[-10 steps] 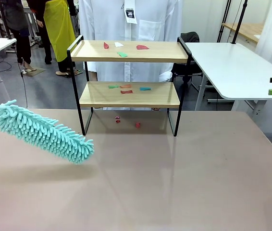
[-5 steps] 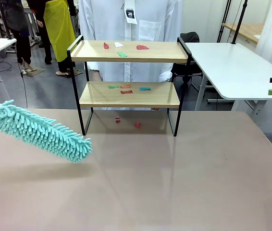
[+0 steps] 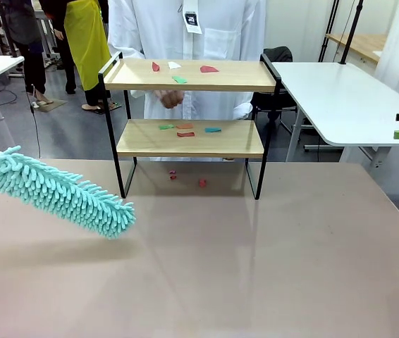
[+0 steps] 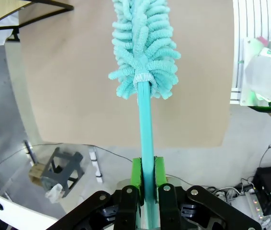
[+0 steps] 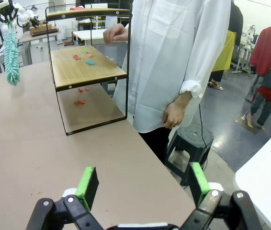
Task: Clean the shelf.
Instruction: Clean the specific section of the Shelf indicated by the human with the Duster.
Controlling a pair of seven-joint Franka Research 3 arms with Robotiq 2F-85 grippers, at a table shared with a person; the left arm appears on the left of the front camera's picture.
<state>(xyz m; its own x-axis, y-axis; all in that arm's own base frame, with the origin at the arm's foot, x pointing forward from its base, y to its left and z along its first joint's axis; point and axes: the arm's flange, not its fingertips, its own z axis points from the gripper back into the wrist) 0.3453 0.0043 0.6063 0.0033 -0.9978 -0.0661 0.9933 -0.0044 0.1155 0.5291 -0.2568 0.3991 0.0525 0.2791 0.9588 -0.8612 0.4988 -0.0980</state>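
Shelf [image 3: 236, 138] well beyond left pincer [image 4: 147, 166] gripping duster [image 3: 58, 193].

Bright even indoor light, soft shadow on tabletop [image 3: 256, 267], sharp focus, wrist views bowed at edges

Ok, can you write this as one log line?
left gripper: shut on fluffy turquoise duster | right gripper: open | two-tier wooden shelf: coloured scraps on boards

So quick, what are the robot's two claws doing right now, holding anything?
Left gripper: closed on the teal duster by its handle.
Right gripper: open, holding nothing.
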